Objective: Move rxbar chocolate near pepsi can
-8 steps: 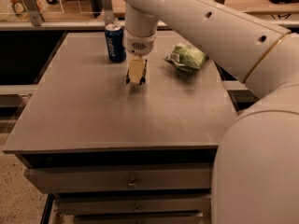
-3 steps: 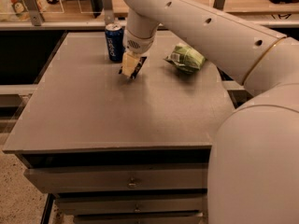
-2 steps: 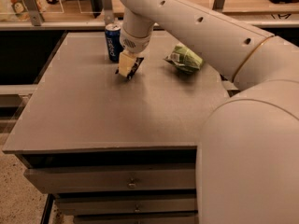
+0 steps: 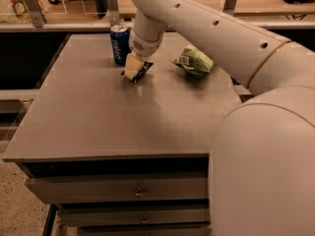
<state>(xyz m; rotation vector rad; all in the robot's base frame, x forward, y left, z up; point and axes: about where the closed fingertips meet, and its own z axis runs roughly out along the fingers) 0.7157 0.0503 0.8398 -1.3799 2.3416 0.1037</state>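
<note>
The pepsi can stands upright at the back left of the grey table. My gripper hangs low over the table just right of and in front of the can. It is shut on the rxbar chocolate, a black wrapper that sticks out tilted beside the cream fingers, its lower end at or just above the tabletop. Most of the bar is hidden by the fingers.
A green snack bag lies at the back right of the table. My white arm crosses over the table's right side. A railing and shelves stand behind the table. Drawers sit under the front edge.
My gripper has moved left and back with the bar, from the table's middle rear toward the can, and now tilts so the bar's end points down-left.
</note>
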